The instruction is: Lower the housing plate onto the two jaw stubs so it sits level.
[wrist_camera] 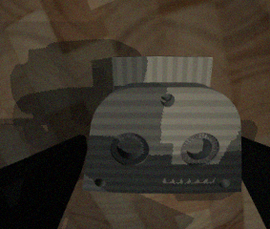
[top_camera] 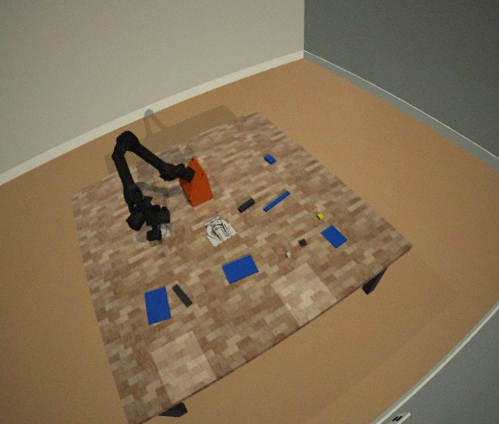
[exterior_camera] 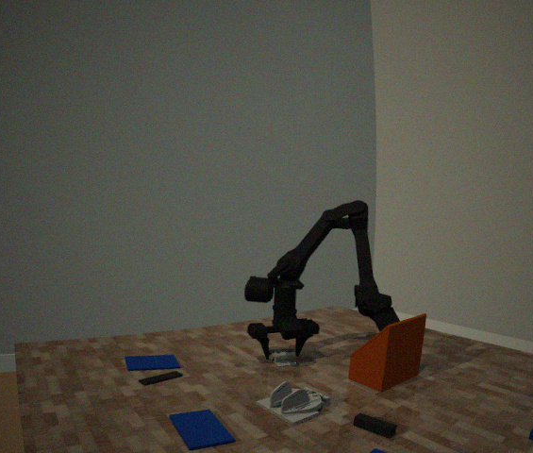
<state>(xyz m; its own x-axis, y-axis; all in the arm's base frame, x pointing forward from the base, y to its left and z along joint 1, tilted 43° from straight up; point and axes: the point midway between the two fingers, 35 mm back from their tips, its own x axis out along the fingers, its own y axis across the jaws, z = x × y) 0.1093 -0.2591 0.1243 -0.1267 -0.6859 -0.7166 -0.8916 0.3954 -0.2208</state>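
Observation:
The grey-white housing plate [top_camera: 165, 230] [exterior_camera: 286, 362] [wrist_camera: 201, 114] lies on the table, with two round holes, small corner holes and a ribbed strip at its far edge in the wrist view. My gripper [top_camera: 160, 226] [exterior_camera: 282, 357] [wrist_camera: 159, 144] is open, pointing down, one finger on each side of the plate. In the wrist view the fingertips look very close to its sides; whether they touch is not clear. The white base [top_camera: 214, 241] [exterior_camera: 299, 418] stands apart from the plate, nearer the exterior camera. The two jaws [exterior_camera: 294, 400] lie on it; their pins are hidden.
An orange wedge-shaped block [top_camera: 199, 187] [exterior_camera: 403, 353] stands beside the arm. Beyond the base are a black block [top_camera: 245, 204] [exterior_camera: 374, 425] and a blue bar [top_camera: 276, 200]. Blue mats [top_camera: 240, 268] [exterior_camera: 201, 428] and a dark strip [top_camera: 182, 295] [exterior_camera: 160, 377] lie on other parts of the table.

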